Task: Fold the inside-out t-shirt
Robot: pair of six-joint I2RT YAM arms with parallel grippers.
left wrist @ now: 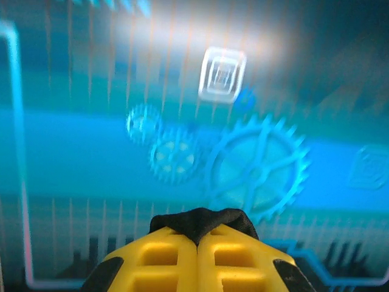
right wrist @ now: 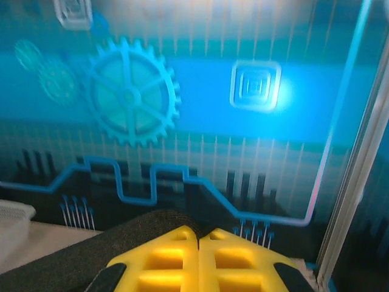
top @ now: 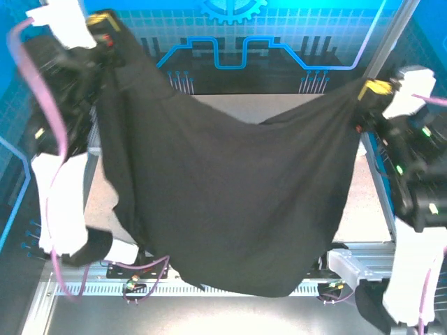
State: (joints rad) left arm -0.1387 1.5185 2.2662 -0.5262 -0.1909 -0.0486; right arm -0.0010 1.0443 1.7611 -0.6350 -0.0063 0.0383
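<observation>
Holding t-shirt (top: 230, 202) up in the air over the surface (top: 279, 106), stretching it wide between both arms. Left jaws pressing together on a bunched corner, high at far left, black cloth poking out past the yellow tips. Right jaws pinching the opposite corner, lower at right. Sagging in the middle, lower edge drooping toward the arm bases. Showing a plain black face.

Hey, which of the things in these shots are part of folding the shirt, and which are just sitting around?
Part of the job:
black t-shirt, hanging stretched between the arms
left fingers, shut on its edge
right fingers, shut on its other side

Just there:
table
blue gear-print backdrop
</observation>
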